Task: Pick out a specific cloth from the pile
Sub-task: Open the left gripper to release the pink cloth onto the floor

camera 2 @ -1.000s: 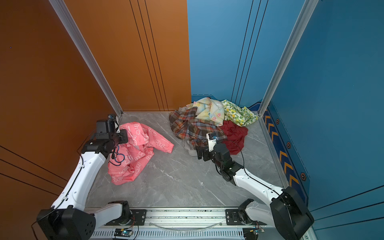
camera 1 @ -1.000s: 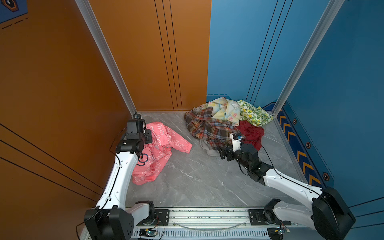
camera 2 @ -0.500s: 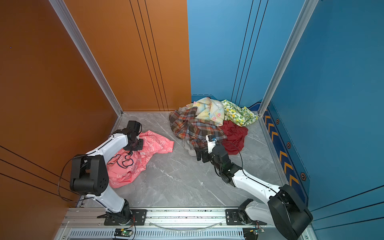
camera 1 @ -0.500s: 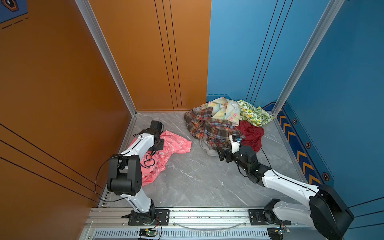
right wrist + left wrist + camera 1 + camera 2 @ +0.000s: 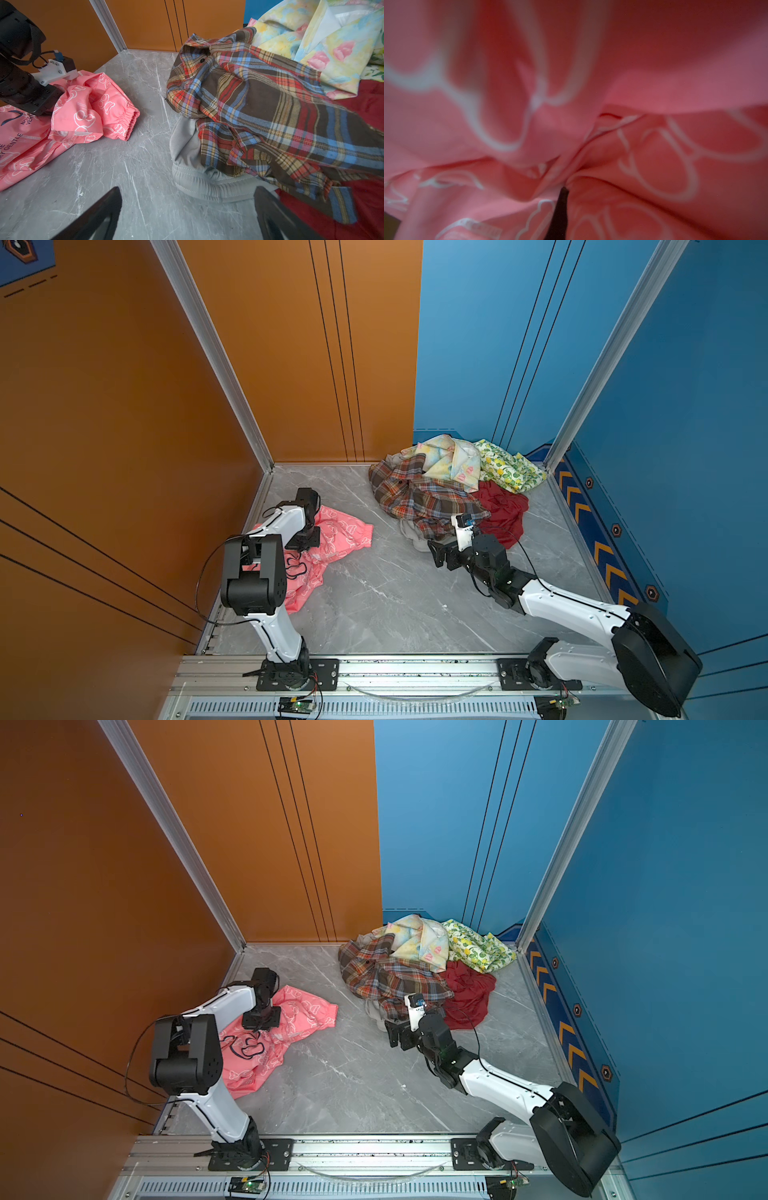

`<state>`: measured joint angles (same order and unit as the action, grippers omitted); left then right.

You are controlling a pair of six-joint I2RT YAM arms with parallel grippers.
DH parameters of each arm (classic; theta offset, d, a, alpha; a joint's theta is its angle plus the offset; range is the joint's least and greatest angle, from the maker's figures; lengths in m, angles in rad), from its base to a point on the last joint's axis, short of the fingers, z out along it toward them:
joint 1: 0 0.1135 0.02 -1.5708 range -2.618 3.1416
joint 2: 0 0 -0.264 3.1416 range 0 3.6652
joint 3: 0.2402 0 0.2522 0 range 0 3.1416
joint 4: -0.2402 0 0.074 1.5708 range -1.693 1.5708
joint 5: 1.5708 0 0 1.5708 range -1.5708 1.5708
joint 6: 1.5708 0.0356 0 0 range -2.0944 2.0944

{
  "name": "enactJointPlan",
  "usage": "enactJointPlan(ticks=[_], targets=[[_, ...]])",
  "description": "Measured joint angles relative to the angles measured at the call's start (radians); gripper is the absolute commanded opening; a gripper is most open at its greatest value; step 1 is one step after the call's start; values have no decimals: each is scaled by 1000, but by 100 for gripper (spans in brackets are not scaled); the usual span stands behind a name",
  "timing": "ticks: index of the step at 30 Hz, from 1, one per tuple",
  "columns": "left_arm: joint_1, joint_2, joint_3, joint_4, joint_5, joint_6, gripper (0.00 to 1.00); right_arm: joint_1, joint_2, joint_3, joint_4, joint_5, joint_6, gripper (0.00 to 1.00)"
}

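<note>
Shut tight, the left gripper [image 5: 306,536] is pressed down on the pink cloth [image 5: 343,531]. In both top views the cloth lies sprawled on the grey floor [image 5: 395,593] by the orange wall [image 5: 124,427], well apart from the pile [image 5: 428,493]. The right gripper [image 5: 441,556] sits low at the pile's near edge.

From the left wrist I see only pink folds running together at a dark fingertip [image 5: 560,207], so I judge it is pinching a bunched fold.

From the right wrist, the right jaws stand spread wide and hold nothing. They are over bare floor just before the grey cloth [image 5: 193,166] under the plaid shirt [image 5: 259,108].

I read the pink cloth as thin, light, limp and rather slick. It should drape and trail when I lift, and a single layer may slide out. I'd grip a thick gathered fold, or the elastic cuff [image 5: 128,122].
</note>
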<state>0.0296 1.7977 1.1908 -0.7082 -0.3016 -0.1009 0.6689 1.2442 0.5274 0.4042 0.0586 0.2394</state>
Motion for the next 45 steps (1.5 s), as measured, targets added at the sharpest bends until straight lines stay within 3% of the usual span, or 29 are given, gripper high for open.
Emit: enactJointPlan(ticks=[17, 27, 35, 42, 45], targets=[[40, 107, 88, -47, 50, -21, 1, 12, 46, 44, -29, 49, -94, 100], [41, 60, 77, -42, 45, -27, 50, 12, 52, 75, -92, 62, -110, 100], [20, -85, 47, -14, 71, -32, 72, 10, 43, 140, -174, 87, -110, 100], [-5, -212, 15, 17, 83, -24, 100, -10, 5, 184, -230, 93, -110, 100], [-5, -279, -21, 46, 98, -20, 98, -25, -17, 188, -241, 96, -109, 100]])
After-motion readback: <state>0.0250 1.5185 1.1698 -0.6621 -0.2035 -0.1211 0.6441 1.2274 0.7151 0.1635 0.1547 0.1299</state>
